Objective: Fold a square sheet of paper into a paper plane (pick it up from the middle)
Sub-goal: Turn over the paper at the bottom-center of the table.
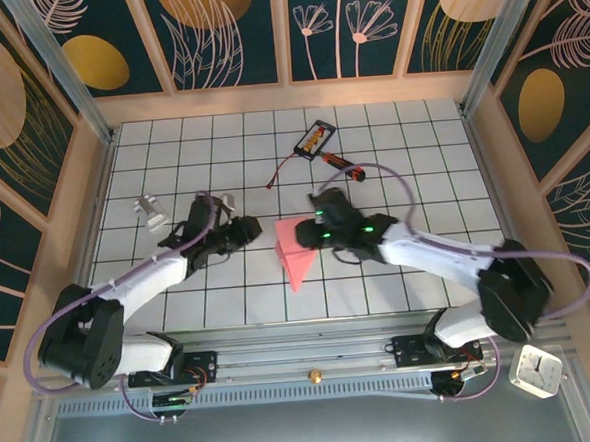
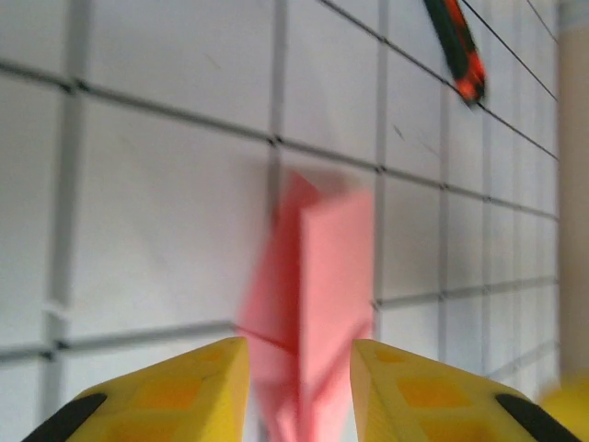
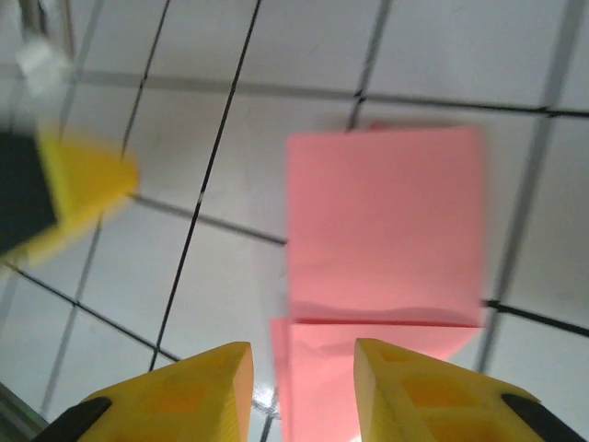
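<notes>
The pink-red sheet of paper [image 1: 295, 253] lies on the tiled table, folded into a wedge with its point toward the near edge. A centre ridge stands up along it [image 2: 317, 304], and a cross crease shows in the right wrist view [image 3: 382, 239]. My left gripper [image 1: 259, 230] is just left of the paper and open; its yellow fingers are still short of the ridge [image 2: 299, 354], above the table. My right gripper [image 1: 311, 232] hovers at the paper's far right part, open [image 3: 302, 359], with the paper under the gap. The left gripper's finger [image 3: 83, 184] shows blurred beside the paper.
A red-handled screwdriver [image 1: 336, 159] and a small black-and-orange card [image 1: 316, 138] lie at the back of the table. A small white object [image 1: 151, 211] sits at the left. Wooden walls ring the table. A white clock [image 1: 536, 371] stands off the near right corner.
</notes>
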Controlling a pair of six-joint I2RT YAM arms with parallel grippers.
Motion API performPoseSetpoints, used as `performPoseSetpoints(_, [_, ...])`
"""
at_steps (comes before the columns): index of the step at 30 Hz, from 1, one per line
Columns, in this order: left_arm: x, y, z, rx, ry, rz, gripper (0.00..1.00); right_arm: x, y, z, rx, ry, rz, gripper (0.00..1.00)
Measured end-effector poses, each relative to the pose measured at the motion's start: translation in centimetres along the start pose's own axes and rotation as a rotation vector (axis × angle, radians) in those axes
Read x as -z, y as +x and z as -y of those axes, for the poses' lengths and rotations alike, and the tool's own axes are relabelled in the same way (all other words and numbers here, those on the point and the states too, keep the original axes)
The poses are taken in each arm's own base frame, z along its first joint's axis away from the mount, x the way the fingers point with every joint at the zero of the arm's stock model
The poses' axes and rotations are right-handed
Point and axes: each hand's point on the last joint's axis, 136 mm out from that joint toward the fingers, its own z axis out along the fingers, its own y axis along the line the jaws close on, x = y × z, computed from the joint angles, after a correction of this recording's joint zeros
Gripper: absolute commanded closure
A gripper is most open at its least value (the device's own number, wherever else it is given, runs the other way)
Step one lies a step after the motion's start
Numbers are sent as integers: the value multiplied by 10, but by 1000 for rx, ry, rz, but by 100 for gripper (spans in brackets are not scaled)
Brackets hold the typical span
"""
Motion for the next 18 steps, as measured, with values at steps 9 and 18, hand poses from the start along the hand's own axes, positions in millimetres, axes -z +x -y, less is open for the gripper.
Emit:
performPoseSetpoints(9, [-40, 87, 17, -9, 1, -216, 84, 0, 25, 51, -118, -9, -53, 67])
performPoseSetpoints(18, [-69, 90, -12, -5, -65, -300, 97, -2, 28, 55, -137, -19, -46, 67])
